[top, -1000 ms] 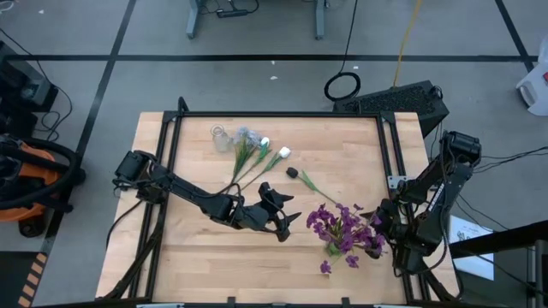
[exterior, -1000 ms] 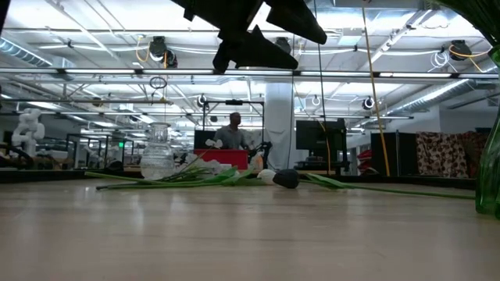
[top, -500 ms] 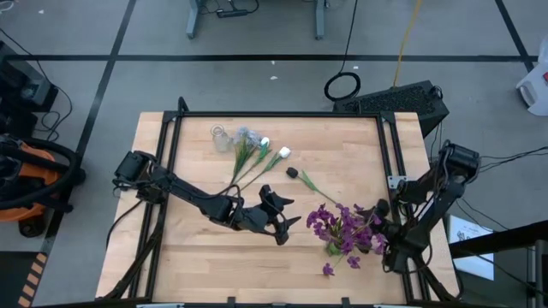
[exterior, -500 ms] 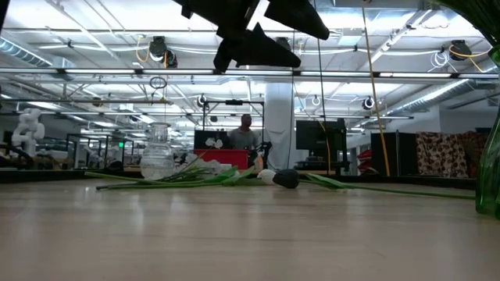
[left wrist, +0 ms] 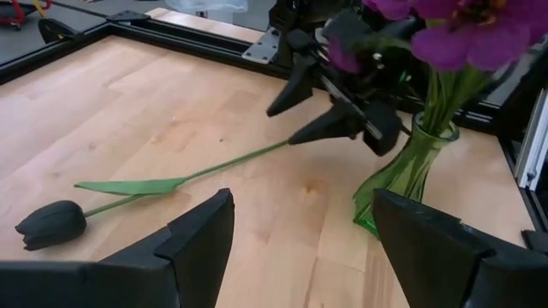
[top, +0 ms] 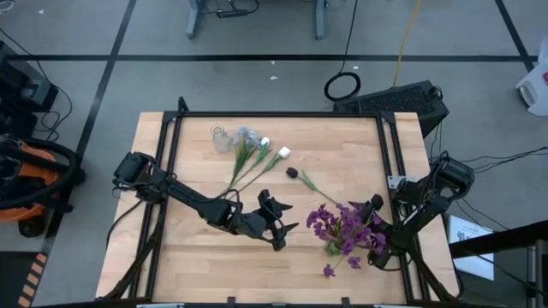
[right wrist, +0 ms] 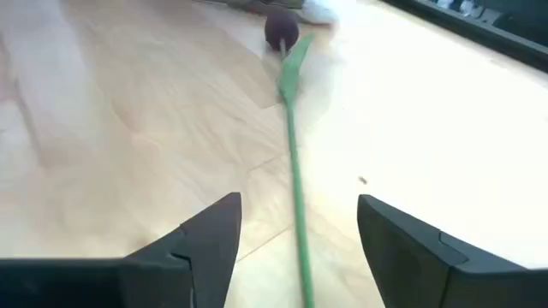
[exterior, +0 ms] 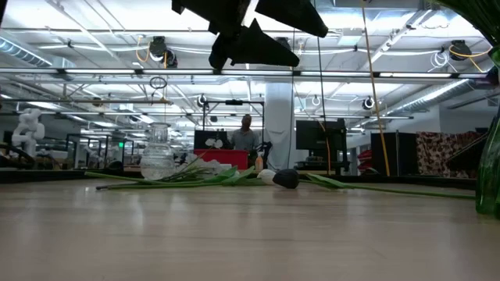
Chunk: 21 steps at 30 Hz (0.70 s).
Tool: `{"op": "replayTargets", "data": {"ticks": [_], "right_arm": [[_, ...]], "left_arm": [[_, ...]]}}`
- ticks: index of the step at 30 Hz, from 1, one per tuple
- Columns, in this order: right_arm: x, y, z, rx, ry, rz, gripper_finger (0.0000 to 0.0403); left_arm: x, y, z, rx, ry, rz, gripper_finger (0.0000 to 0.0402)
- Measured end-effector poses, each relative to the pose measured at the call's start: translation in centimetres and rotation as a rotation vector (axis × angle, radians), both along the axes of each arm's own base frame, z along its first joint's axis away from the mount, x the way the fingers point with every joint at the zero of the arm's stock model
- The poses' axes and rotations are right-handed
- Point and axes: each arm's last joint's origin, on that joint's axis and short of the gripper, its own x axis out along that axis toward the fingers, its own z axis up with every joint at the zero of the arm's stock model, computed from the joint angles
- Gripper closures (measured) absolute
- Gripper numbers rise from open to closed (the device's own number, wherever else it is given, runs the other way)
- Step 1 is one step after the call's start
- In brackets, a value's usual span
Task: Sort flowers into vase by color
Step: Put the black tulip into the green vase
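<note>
A dark tulip [top: 292, 172] lies on the table, its thin green stem [right wrist: 294, 171] running toward the right edge. My right gripper [right wrist: 300, 201] is open and low, one finger on each side of the stem's free end; I see no touch. It also shows in the left wrist view [left wrist: 281, 127]. Purple flowers [top: 342, 227] stand in a green glass vase [left wrist: 402, 180] beside it. White buds and a grey-blue cluster [top: 253, 150] lie at the back beside a clear vase [top: 221, 137]. My left gripper [top: 285, 221] hangs open over the table's middle.
A black frame [top: 274, 114] runs round the wooden table. One purple bloom [top: 326, 269] hangs out of the vase toward the front edge. Bare wood lies at the front left [top: 197, 265]. A person [exterior: 247, 134] stands far behind the table in the room.
My right gripper has come down toward the table and tipped further downward, closing in on the free end of the dark tulip's stem beside the green vase. The flowers and both vases lie as before.
</note>
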Motion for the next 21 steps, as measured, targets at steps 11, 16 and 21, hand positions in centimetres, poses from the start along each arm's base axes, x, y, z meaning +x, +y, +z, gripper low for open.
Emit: {"op": "replayTargets", "data": {"ticks": [11,16,21], "right_arm": [[0.5,-2.0,-2.1,0.008,-0.109,0.004,0.0188],[0.9,-2.8,-2.7,0.002,-0.101,0.012,0.0188],[1.7,-3.1,-2.9,-0.009,-0.089,0.015,0.0188]], "left_arm": [[-0.2,0.0,-0.3,0.020,0.037,-0.005,0.0121],[-0.2,0.0,-0.4,0.047,0.054,-0.014,0.0121],[-0.2,0.0,-0.4,0.063,0.056,-0.021,0.0121]]}}
